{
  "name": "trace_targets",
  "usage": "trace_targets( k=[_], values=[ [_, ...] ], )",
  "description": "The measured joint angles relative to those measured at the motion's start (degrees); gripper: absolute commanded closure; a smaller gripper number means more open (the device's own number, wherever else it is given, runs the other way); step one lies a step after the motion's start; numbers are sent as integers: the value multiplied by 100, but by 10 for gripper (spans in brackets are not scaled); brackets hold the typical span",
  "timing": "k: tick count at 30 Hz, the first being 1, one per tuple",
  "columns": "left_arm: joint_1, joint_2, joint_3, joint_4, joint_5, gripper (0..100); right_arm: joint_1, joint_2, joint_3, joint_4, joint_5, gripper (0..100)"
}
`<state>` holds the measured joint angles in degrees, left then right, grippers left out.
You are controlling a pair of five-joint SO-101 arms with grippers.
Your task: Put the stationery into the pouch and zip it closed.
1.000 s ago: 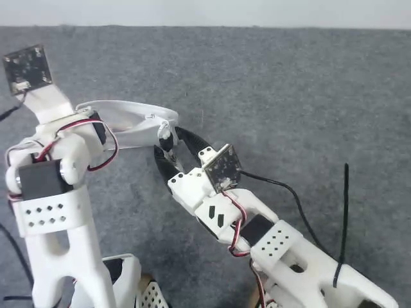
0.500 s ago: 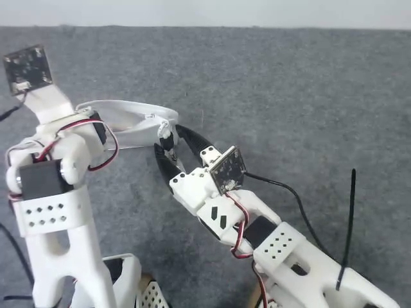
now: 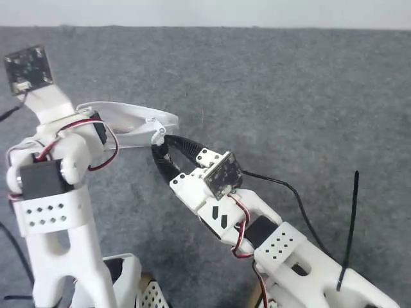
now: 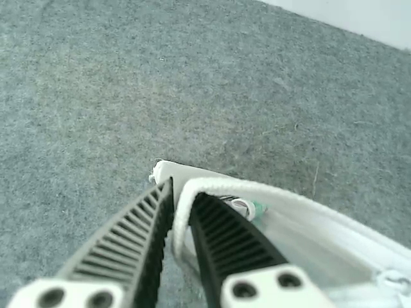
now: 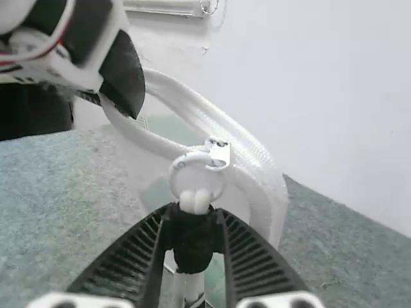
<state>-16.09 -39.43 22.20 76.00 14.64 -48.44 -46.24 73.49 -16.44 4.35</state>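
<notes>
The white pouch (image 3: 125, 119) is held up off the grey mat at the left, its mouth gaping. My left gripper (image 4: 177, 215) is shut on the pouch's rim (image 4: 212, 187), one black finger inside and one outside. A green and white item (image 4: 249, 207) lies inside the pouch. My right gripper (image 3: 160, 149) comes in from the lower right, close under the end of the pouch. In the right wrist view my right gripper (image 5: 192, 224) is shut on the black zipper pull (image 5: 194, 200). The pull hangs by a ring from the metal slider (image 5: 216, 151), also at the pouch's end (image 3: 156, 126).
Grey mat (image 3: 289, 90) covers the table, with open room to the right and at the back. A black cable (image 3: 290, 192) trails from the right arm, and a thin black rod (image 3: 350, 221) stands near the right edge. A pale wall runs along the back.
My right gripper's fingers, spread around the zipper pull a second ago, have shut on it. The slider end of the pouch has shifted slightly to the left. The left arm has stayed put.
</notes>
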Motion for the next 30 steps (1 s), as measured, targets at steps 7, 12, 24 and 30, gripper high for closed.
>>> trace_targets(
  k=[7, 12, 24, 30],
  values=[
    [0, 0, 0, 0, -149, 976, -44, -615, -141, 1477, 536, 992],
    [0, 0, 9, 0, -290, 845, -387, -1275, -431, 3182, 598, 992],
    [844, 53, 26, 18, -484, 779, -1064, -2207, -422, 5029, 1240, 992],
    [1600, -879, 457, 123, -923, 778, -1389, -2479, -422, 5345, 1257, 992]
  ],
)
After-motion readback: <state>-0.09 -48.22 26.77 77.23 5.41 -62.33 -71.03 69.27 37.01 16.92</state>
